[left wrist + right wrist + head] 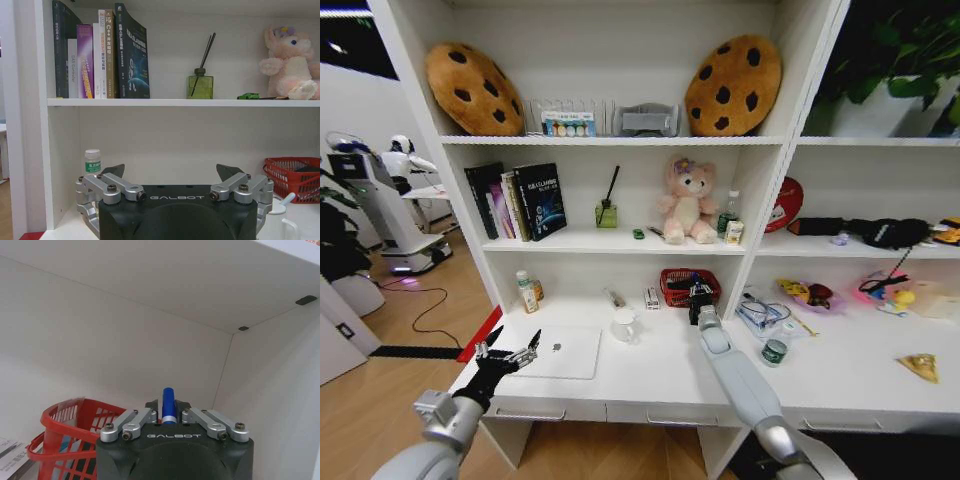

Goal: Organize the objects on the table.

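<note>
My right gripper (698, 297) reaches to the back of the white table (660, 375), just beside the red mesh basket (676, 290). In the right wrist view it (168, 406) is just opening around a blue pen (168, 396) that points up, with the basket (65, 432) close beside it. My left gripper (516, 352) hovers open over the left edge of the thin silver laptop (565, 352); its fingers (119, 170) hold nothing. A small green oblong item (638, 234) (248, 96) lies on the shelf above.
A white mug (624, 325) stands between the laptop and the right arm. Bottles (528, 292) sit at the back left, a small box (652, 298) by the basket, a green can (775, 352) and assorted clutter (805, 295) to the right. Books (515, 200), a diffuser (607, 212) and a plush (687, 203) fill the shelf.
</note>
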